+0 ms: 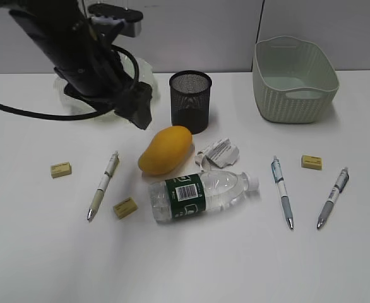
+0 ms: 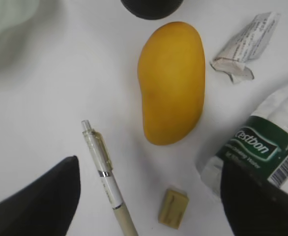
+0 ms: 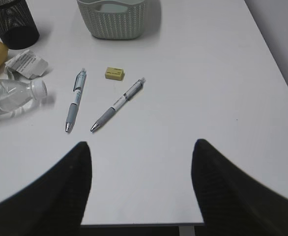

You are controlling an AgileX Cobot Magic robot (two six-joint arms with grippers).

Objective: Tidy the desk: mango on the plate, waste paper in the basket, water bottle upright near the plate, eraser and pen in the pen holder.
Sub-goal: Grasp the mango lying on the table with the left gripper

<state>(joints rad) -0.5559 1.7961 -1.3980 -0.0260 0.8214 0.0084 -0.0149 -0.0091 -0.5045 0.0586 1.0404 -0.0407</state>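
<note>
On the plain white flat desk (image 1: 191, 265), the nearest item is the clear plastic water bottle (image 1: 197, 195). It lies on its side, its dark green barcoded label facing up and its white cap pointing right. Just left of it rests a small yellow rectangular eraser (image 1: 125, 207). A slim cream-and-white pen (image 1: 103, 185) lies beyond that, and a second yellow eraser (image 1: 60, 169) sits farther left. To the right of the bottle lie a blue-and-white pen (image 1: 281, 190) and a grey-barrelled pen (image 1: 333, 197), with a third yellow eraser (image 1: 311, 162) between their upper ends.

Behind the bottle, the smooth yellow-orange oval mango (image 1: 165, 149) rests on the desk, not on the plate. Beside it lies the crumpled white waste paper (image 1: 218, 153) with grey print.

Farther back stands the black wire-mesh cylindrical pen holder (image 1: 190, 101). At the right rear is the pale green plastic basket (image 1: 292, 79) with a woven-pattern wall. At the left rear, the pale green translucent plate (image 1: 144, 70) with a wavy rim is largely hidden by the arm.

The left gripper (image 2: 149, 196) hovers above the mango area, jaws spread wide, empty. The right gripper (image 3: 141, 184) is likewise spread wide and holds nothing.
</note>
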